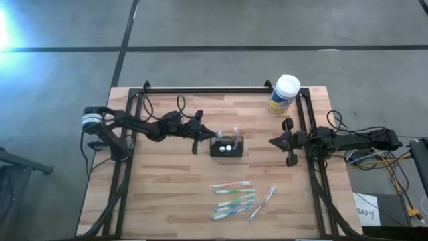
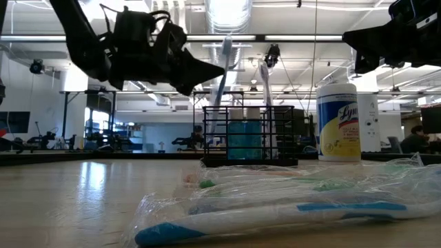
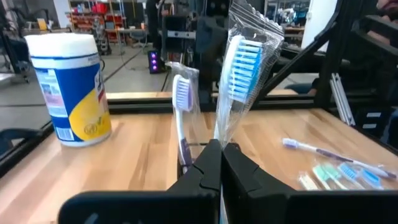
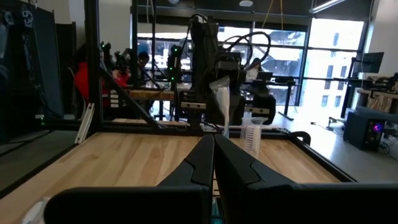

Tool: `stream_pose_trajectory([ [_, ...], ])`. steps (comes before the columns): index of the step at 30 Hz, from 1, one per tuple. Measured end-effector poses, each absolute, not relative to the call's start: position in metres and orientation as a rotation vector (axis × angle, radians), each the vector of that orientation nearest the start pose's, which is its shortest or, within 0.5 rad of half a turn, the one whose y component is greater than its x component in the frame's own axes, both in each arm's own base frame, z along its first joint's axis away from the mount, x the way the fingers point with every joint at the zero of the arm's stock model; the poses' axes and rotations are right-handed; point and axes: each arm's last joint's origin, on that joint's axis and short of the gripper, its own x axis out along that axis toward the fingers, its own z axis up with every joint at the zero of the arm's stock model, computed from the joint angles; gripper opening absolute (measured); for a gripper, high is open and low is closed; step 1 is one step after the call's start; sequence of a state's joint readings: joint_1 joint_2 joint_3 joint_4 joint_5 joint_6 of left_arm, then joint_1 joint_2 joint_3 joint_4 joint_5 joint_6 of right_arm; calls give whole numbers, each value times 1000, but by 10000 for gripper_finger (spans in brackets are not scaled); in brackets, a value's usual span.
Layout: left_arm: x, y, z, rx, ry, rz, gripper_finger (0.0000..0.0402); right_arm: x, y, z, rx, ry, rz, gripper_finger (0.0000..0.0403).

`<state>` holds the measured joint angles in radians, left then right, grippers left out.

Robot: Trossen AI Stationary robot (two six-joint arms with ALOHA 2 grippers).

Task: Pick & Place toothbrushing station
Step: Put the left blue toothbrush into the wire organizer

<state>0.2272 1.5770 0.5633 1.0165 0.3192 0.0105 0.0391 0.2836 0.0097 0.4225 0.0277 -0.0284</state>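
From above, the toothbrushing station sits near the middle of the wooden worktop, with wrapped toothbrushes standing in it. The left gripper hovers just beside it, fingers pressed together; the right gripper waits farther off toward the right edge, fingers likewise together and holding nothing. A yellow canister stands at the far right corner. Loose toothbrushes lie near the front edge.

At table height, the mesh caddy holds two small blue bottles and two upright brushes; bagged brushes lie in front.

The left wrist view shows a purple brush and a blue brush upright.

The right wrist view shows a workshop beyond the table.
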Motion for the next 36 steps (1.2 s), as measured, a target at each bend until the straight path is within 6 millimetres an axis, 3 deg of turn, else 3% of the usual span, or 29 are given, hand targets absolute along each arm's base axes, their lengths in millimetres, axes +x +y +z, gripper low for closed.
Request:
stream_pose_trajectory([
  [6,281,56,182,28,-15,-73,0,114,4,183,-22,-148,9,8],
  [15,285,58,188,42,-29,-57,0,114,4,183,-23,-152,9,8],
  [27,282,57,179,42,21,-36,0,114,4,183,-29,-151,8,8],
  [36,300,61,161,-2,64,-41,0,114,4,184,-31,-156,7,8],
])
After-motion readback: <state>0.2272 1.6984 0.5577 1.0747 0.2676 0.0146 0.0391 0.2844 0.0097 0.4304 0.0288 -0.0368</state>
